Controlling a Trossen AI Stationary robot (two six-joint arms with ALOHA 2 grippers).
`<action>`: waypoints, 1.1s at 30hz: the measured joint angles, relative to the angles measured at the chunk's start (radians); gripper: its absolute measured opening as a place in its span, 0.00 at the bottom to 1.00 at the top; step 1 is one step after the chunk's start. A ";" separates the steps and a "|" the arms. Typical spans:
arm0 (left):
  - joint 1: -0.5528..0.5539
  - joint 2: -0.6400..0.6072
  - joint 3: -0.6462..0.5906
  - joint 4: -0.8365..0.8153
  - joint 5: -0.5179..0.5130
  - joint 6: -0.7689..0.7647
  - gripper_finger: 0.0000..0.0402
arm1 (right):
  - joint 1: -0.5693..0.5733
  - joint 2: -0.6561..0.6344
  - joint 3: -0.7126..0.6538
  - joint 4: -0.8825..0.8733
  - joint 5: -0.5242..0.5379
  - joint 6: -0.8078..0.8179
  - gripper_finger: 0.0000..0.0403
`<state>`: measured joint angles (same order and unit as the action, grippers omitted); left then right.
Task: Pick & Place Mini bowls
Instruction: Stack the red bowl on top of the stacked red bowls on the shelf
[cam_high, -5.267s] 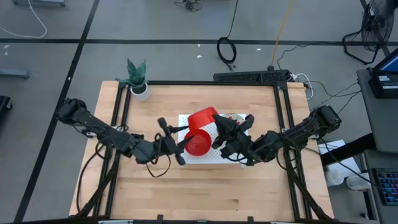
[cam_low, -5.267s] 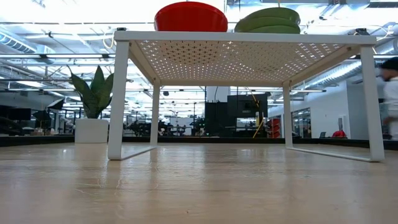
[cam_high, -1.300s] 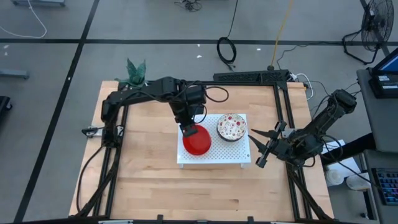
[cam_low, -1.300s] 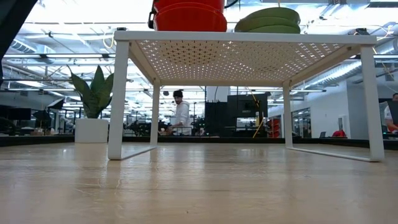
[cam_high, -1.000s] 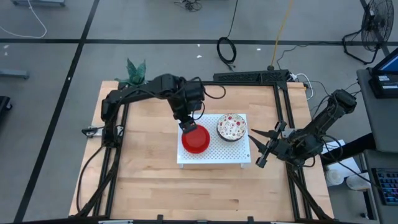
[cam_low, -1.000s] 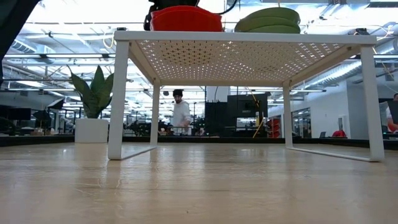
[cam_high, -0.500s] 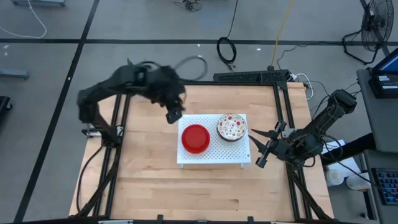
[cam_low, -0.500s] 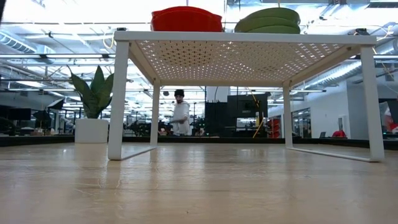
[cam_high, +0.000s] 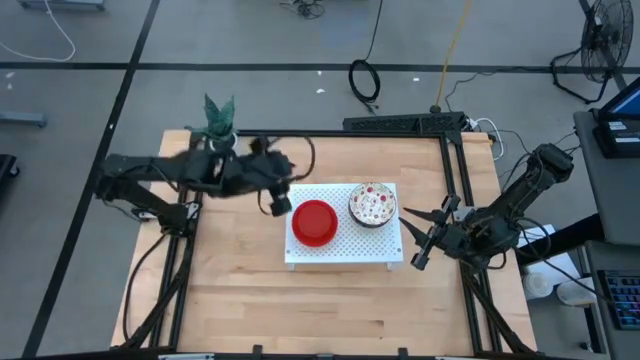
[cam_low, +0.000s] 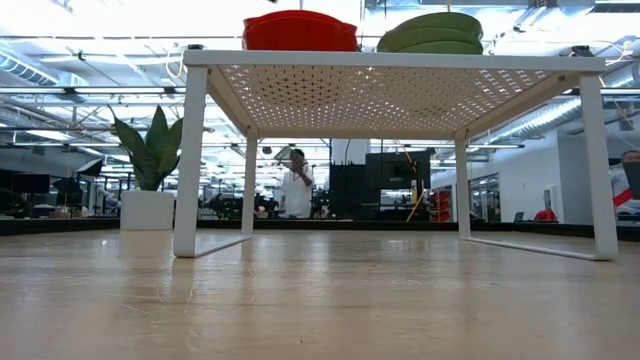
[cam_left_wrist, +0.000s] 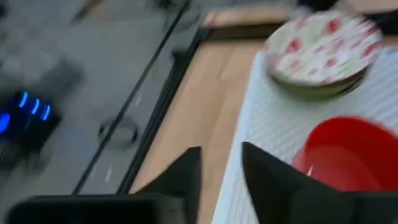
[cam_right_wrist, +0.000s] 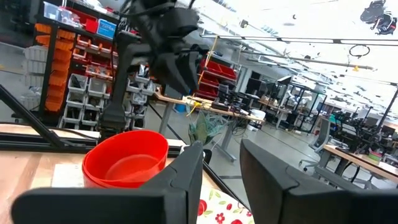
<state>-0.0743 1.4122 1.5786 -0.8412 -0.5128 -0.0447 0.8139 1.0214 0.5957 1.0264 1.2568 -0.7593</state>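
On the white perforated board (cam_high: 345, 250), a raised shelf on legs (cam_low: 400, 62), stand two stacks of mini bowls. The plain red stack (cam_high: 314, 222) (cam_low: 300, 30) sits on its left half. The red-speckled white stack (cam_high: 373, 203), green underneath (cam_low: 430, 32), sits on its right half. My left gripper (cam_high: 278, 203) (cam_left_wrist: 221, 168) hangs open just off the board's far left corner, touching nothing; its view shows the red stack (cam_left_wrist: 342, 158) and the speckled stack (cam_left_wrist: 320, 53). My right gripper (cam_high: 412, 238) (cam_right_wrist: 221, 168) waits open off the board's right edge, facing the speckled stack.
A plant in a white pot (cam_low: 147, 210) stands at the table's far left corner (cam_high: 218, 118), close to my left arm. The dark frame rails (cam_high: 455, 200) run along the table's sides. Bare wood lies on the near side of the board (cam_high: 320, 310). A person (cam_low: 297, 190) stands far off in the room.
My left gripper has left the red stack, where it stood at the top bowl's far rim. It has swung away toward the table's far left, then stayed high near the board's far left corner. The red stack stays on the board. My right arm has drawn back off the board's right edge.
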 joint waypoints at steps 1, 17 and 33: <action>0.000 -0.017 -0.062 0.102 0.027 0.051 0.25 | 0.000 0.000 0.000 0.000 0.000 0.000 0.23; 0.073 -0.057 -0.549 0.791 0.203 0.009 0.02 | 0.000 0.000 0.000 -0.009 -0.001 0.014 0.23; -0.033 -0.064 -0.557 0.978 0.258 0.081 0.01 | 0.000 0.000 0.000 -0.007 -0.002 0.015 0.23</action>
<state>-0.1075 1.3485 1.0214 0.1368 -0.2544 0.0367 0.8135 1.0214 0.5957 1.0194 1.2552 -0.7444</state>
